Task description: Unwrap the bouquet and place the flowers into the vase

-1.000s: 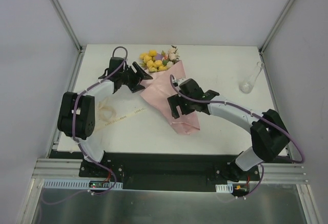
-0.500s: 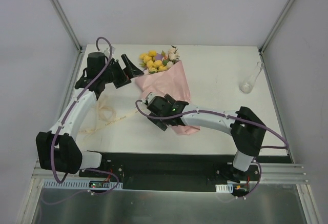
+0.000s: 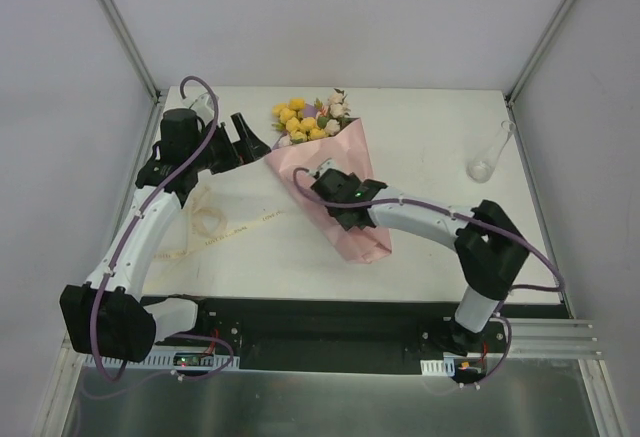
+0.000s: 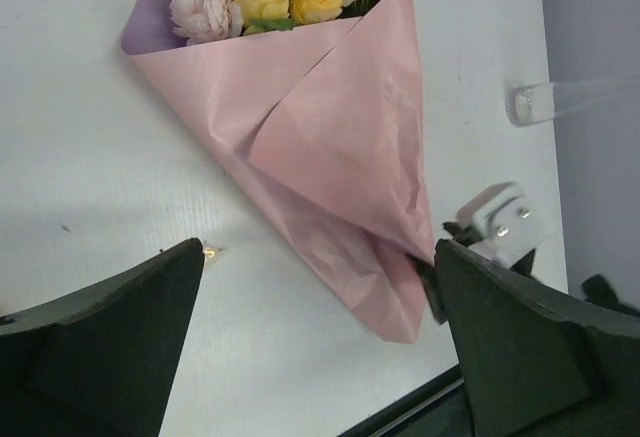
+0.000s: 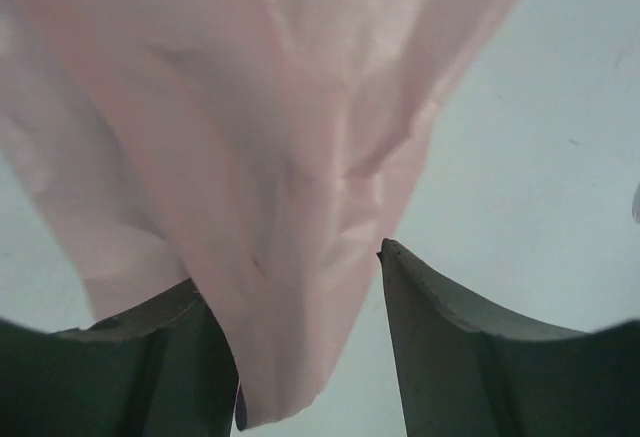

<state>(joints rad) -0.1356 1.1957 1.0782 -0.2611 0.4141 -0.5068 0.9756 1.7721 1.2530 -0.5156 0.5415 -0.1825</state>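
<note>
Left jaws: wide apart — bouquet [image 4: 330, 147] ahead, not touched
Right jaws: half-closed astride its pink wrapping [image 5: 280, 137] — real grip, cannot tell

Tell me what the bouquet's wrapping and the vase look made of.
Wrapping: matte pink paper, going by its sharp folds and fine creases. Vase: clear, smooth, probably glass, since it is see-through; plastic cannot be ruled out.

Still wrapped, the bouquet [image 3: 303, 164] lies flat mid-table [image 3: 430, 247] before me. It is a pink paper cone lined in purple, narrow tip toward me, with yellow, pale pink and cream flowers [image 3: 305, 117] crowding its far open end. The clear glass vase [image 3: 488, 160] sits well apart, far to my right.
</note>
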